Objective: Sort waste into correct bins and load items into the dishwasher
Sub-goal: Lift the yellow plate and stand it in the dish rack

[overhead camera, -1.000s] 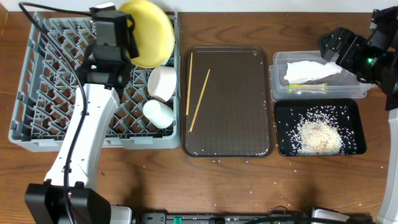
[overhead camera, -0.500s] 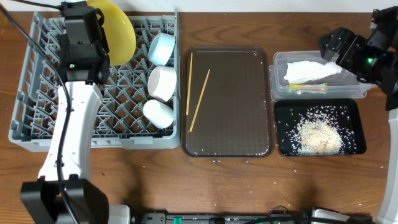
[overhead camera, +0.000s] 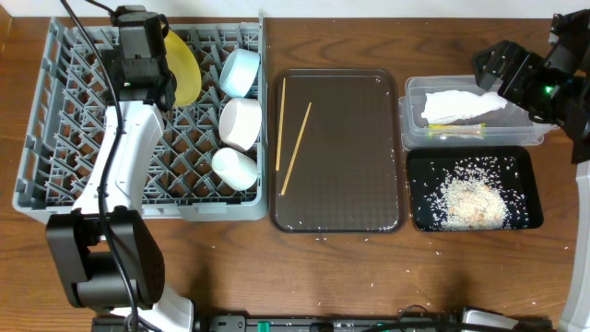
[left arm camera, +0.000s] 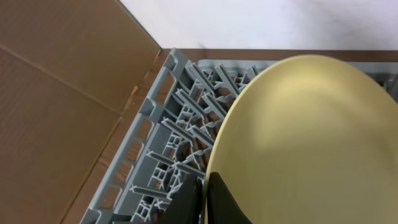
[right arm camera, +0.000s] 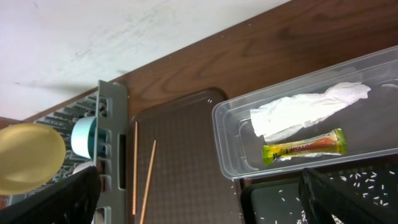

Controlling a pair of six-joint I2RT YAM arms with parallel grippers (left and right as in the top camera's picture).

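Note:
My left gripper is shut on the rim of the round yellow plate, which stands on edge at the back of the grey dish rack. The left wrist view shows the jaws pinching the plate. The rack also holds a light blue bowl, a white bowl and a white cup. Two chopsticks lie on the brown tray. My right gripper is open and empty, above the clear tub holding the napkin and wrapper.
The glossy black tray in front of the tub holds a pile of rice. Loose grains lie on the table by the brown tray's front edge. A cardboard wall stands left of the rack.
My left arm has swung the yellow plate from the rack's back right corner leftward, turned it on edge and lowered it among the pegs. The blue bowl is now uncovered. The right arm is still.

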